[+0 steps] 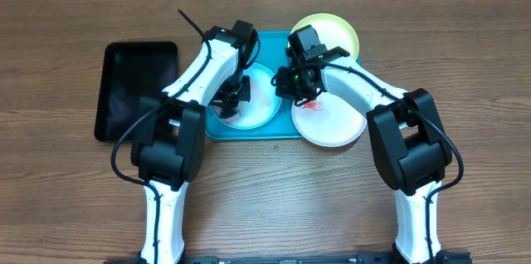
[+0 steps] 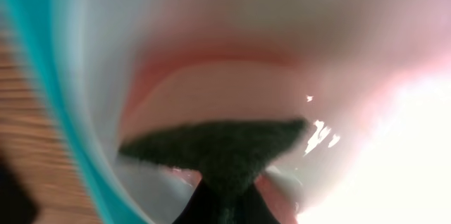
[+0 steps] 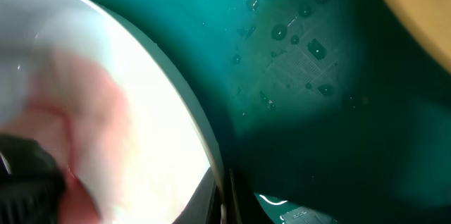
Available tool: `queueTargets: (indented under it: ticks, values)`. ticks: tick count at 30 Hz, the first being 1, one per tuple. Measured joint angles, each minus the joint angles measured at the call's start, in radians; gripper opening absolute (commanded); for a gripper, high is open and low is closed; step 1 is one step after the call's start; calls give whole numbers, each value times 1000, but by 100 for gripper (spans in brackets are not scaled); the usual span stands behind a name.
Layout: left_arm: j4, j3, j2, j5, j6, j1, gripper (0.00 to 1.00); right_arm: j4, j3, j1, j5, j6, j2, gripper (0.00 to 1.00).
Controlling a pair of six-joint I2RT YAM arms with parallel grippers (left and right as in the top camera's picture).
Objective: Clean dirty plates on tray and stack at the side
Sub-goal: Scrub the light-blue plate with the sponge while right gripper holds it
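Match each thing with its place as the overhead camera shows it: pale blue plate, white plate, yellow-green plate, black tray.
Things:
1. pale blue plate
2. white plate
3. yellow-green plate
4. black tray

Places:
A. far left on the table, apart from the turquoise tray
B. by the turquoise tray's far right corner
C. inside the turquoise tray
D. at the turquoise tray's right edge, red smear left of its centre

Pairs: 1-C, 2-D, 3-B, 4-A
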Motion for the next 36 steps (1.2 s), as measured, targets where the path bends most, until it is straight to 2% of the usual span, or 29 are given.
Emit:
queueTargets:
  ticks: [5, 10, 13, 16, 21, 25, 31, 36]
  values:
    - [29, 0, 0, 251, 180, 9, 4, -2, 0, -1, 1, -5, 0, 4]
    - [176, -1, 0, 355, 210, 6, 4, -1, 0, -5, 5, 1, 0, 4]
    - [261, -1, 0, 319, 175, 6, 4, 0, 0, -7, 6, 7, 0, 4]
    - [269, -1, 0, 187, 79, 1, 4, 2, 0, -7, 7, 13, 0, 4]
    - [202, 0, 0, -12, -35, -18, 4, -2, 0, 0, -1, 17, 0, 4]
    - [117, 1, 0, -92, -71, -18, 4, -35, 0, 4, -8, 17, 0, 4]
    - [-16, 22, 0, -110, -82, -13, 4, -86, 4, 5, -19, 13, -2, 4]
    - [-160, 191, 2, -79, -78, -4, 4, -112, 10, 1, -34, 16, -2, 4]
